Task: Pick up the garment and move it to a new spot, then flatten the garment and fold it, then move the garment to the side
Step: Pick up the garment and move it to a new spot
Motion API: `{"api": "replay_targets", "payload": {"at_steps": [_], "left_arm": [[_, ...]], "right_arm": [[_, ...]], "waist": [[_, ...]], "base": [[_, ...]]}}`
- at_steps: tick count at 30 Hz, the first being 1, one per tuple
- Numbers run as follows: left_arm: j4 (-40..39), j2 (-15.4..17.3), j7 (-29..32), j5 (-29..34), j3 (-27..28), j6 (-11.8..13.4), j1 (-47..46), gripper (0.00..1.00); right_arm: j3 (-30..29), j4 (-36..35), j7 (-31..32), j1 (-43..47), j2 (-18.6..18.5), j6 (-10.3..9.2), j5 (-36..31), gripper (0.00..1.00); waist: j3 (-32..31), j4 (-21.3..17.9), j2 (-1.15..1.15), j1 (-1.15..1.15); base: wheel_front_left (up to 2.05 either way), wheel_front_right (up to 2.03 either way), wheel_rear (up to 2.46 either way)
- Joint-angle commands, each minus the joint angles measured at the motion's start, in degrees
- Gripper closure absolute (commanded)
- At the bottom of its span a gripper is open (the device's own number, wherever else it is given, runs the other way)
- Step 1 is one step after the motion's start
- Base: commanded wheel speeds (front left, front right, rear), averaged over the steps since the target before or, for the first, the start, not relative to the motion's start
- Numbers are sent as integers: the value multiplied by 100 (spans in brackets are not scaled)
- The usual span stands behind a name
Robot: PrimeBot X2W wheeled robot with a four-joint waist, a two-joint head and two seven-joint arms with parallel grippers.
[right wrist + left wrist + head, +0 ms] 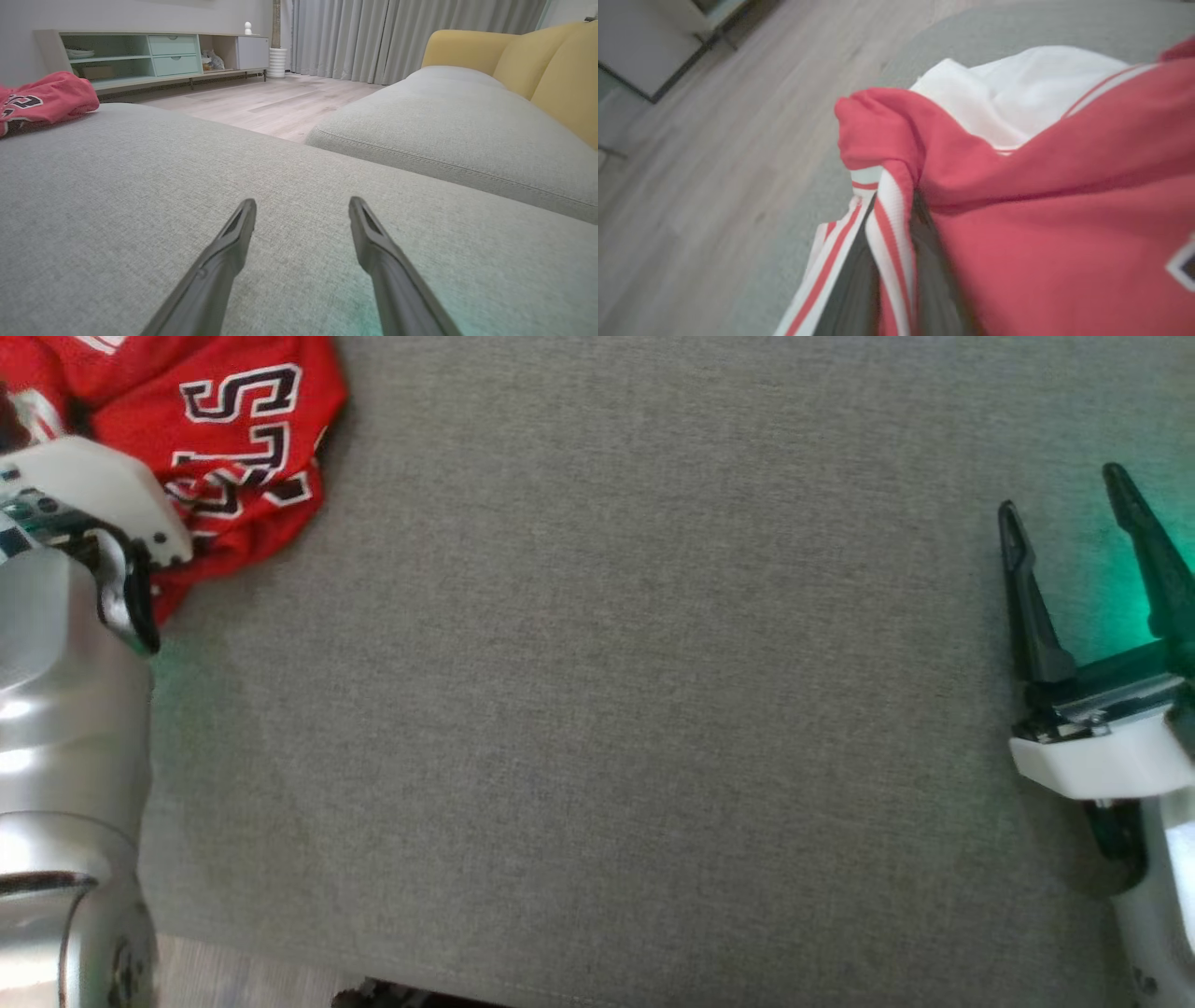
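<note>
Crumpled red jersey (233, 439), coarse grey woven cushion (607, 709)

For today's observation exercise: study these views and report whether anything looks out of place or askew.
The red jersey is odd: it lies crumpled in a heap at the far left edge of the grey cushion, lettering creased, its striped trim pinched in the left end effector. Nothing looks spilled or damaged.

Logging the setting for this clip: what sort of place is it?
Most likely a home living room: a sofa with a yellow back, a low cabinet with drawers, floor-length curtains and a wood floor. The jersey lies on a grey upholstered seat.
</note>
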Motion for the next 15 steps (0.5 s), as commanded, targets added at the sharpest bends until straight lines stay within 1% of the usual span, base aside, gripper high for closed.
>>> {"api": "replay_targets", "payload": {"at_steps": [1, 3, 5, 7, 10, 13, 14, 15], "left_arm": [[-71, 473, -431, 229, -85, 53, 41, 100], [-85, 518, -836, 256, -128, 10, -30, 100], [-186, 649, -1329, 422, -264, 66, -79, 100], [-285, 684, -1690, 457, -319, 25, -114, 100], [-594, 668, -1929, 512, -430, -78, -123, 100], [-1095, 592, -1997, 501, -543, -347, -59, 100], [-1095, 592, -1997, 501, -543, -347, -59, 100], [-1291, 593, -2005, 554, -625, -414, -21, 100]], "right_arm": [[110, 335, 62, 266, -5, -4, -60, 0], [154, 400, 62, 282, 85, -4, -28, 0], [226, 461, 62, 300, 200, -4, 9, 0], [293, 537, 62, 338, 345, -4, 45, 0], [450, 659, 62, 444, 567, -4, 102, 0], [560, 747, 62, 565, 799, -4, 155, 0], [560, 747, 62, 565, 799, -4, 155, 0], [598, 772, 62, 606, 875, -4, 175, 0]], "waist": [[-154, -76, 0, -1], [-393, -141, 0, -1], [-680, -244, 0, -1], [-1000, -359, 0, -1], [-1515, -574, 0, -1], [-1988, -862, 0, -1], [-1988, -862, 0, -1], [-2136, -983, 0, -1]], "base": [[0, 0, 0], [0, 0, 0], [0, 0, 0], [0, 0, 0], [0, 0, 0], [0, 0, 0], [0, 0, 0], [0, 0, 0]]}}
